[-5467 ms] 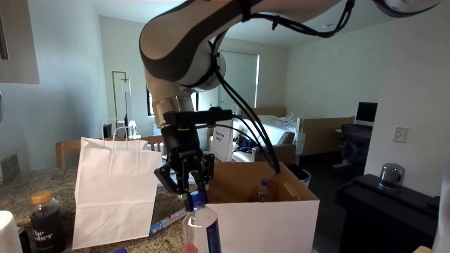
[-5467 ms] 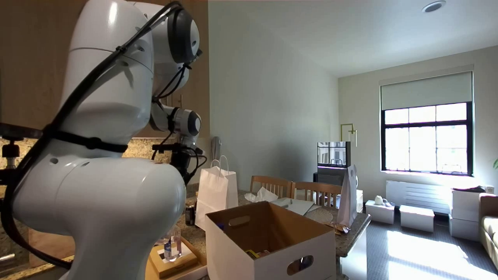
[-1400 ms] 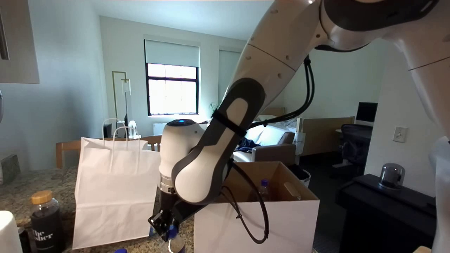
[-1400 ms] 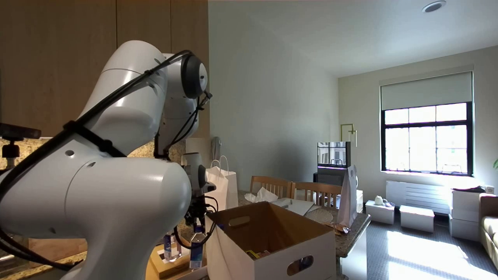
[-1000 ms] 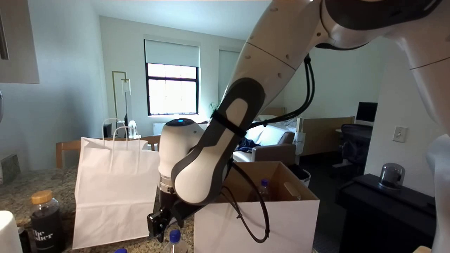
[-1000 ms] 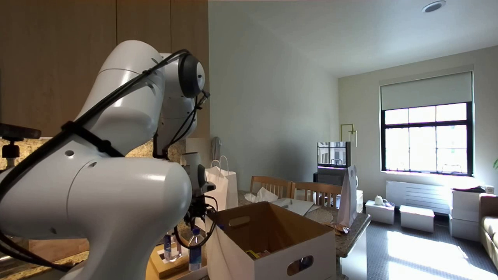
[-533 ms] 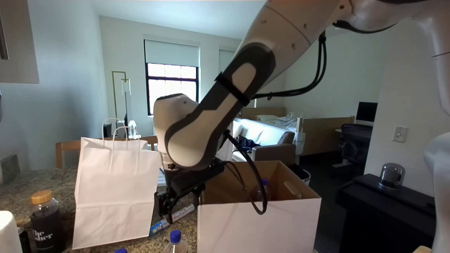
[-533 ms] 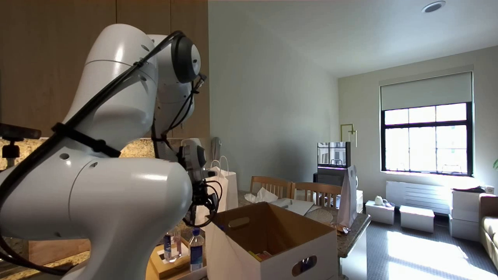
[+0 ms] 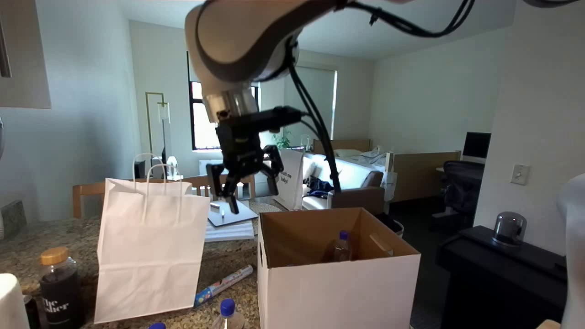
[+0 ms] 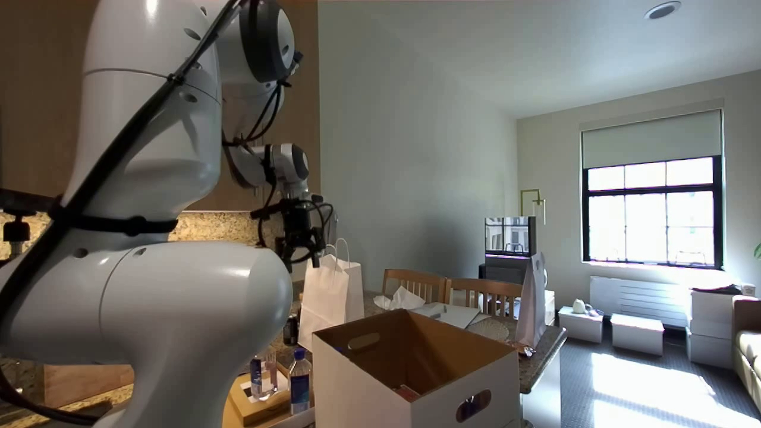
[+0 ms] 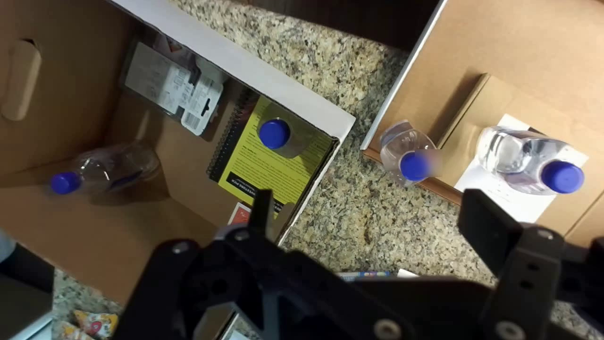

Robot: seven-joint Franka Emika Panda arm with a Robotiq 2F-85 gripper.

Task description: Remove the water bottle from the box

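At the left of the wrist view, a clear water bottle [image 11: 118, 167] with a blue cap [image 11: 66, 183] stands inside the cardboard box [image 11: 283, 89], near the wall with the hand hole [image 11: 21, 80]; to its right, in the same box, a second bottle [image 11: 285, 137] stands over a yellow notebook [image 11: 264, 174]; the task could mean either of these two; next comes the gripper [image 11: 370, 216], spread wide and holding nothing, seen against the speckled table [image 11: 330, 226]; at the right, a third bottle [image 11: 406, 153] stands at the corner of a cardboard tray [image 11: 519, 38], and a fourth bottle [image 11: 526, 160] stands on a flat carton [image 11: 500, 97] in it.

How full the bottles in the box are, I cannot tell; they look like thin plastic, so I expect smooth, slippery sides that give under a hard squeeze, with little risk of breaking; the cap and neck should be the firmest hold, taken from straight above.

In an exterior view the first water bottle [image 9: 343, 249] shows over the box's near wall, while the second is all but hidden there; the wrist view looks down on both; both exterior views show the gripper well apart from every bottle, and a white paper bag [image 9: 151, 256], which the wrist view leaves out.
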